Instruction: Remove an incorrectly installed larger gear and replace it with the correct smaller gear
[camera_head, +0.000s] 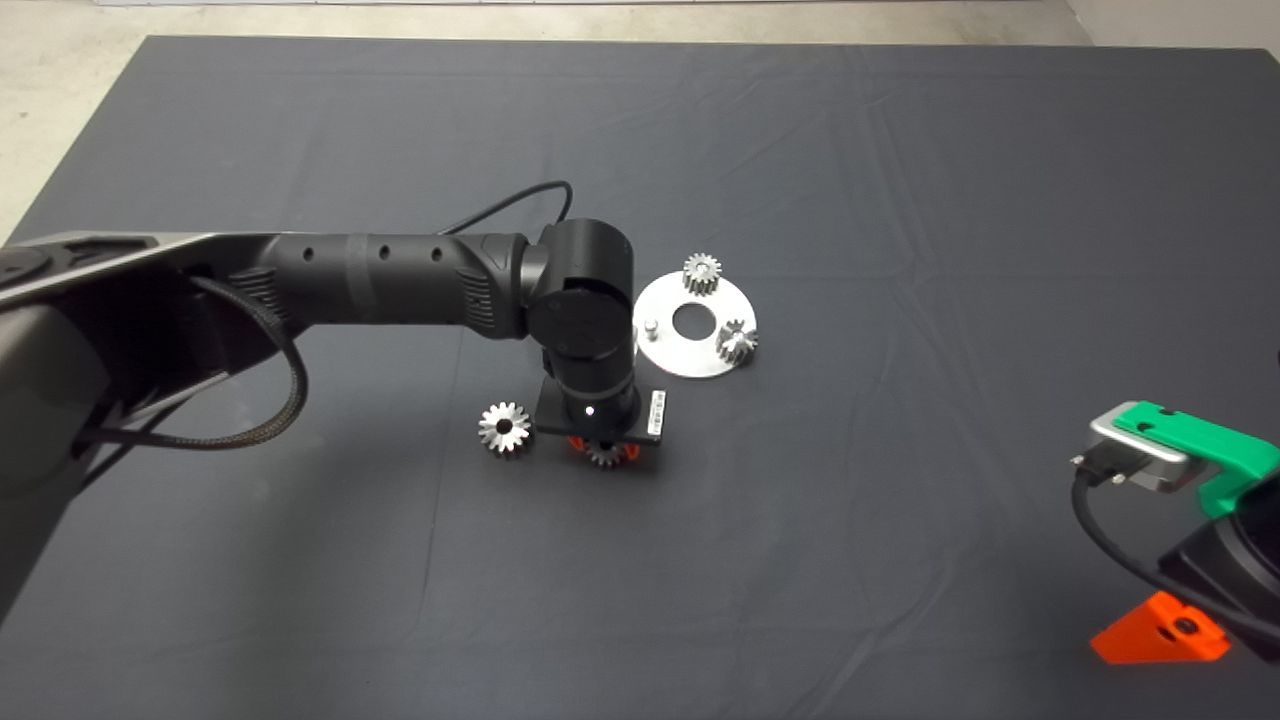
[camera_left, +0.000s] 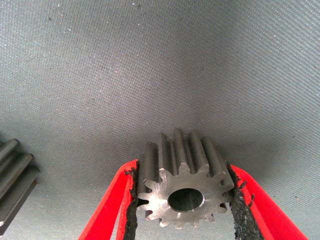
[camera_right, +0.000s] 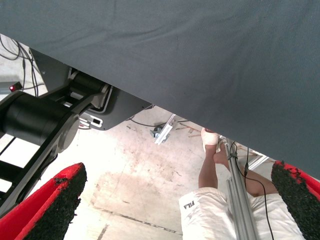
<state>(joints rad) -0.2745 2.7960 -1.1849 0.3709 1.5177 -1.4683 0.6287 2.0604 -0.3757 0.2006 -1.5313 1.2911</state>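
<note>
Here the left hand (camera_left: 182, 200) grips the smaller gear (camera_left: 182, 187) low over the table mat, beside the larger gear (camera_head: 504, 429) — a tooth-edge hold could slip. The right hand (camera_right: 175, 205) waits open.

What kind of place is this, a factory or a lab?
It looks more like a robot test lab than a factory. A dark mat covers a table holding only a few steel gears and a round metal plate. The left hand grips a small gear; a bare concrete floor lies beyond.
</note>
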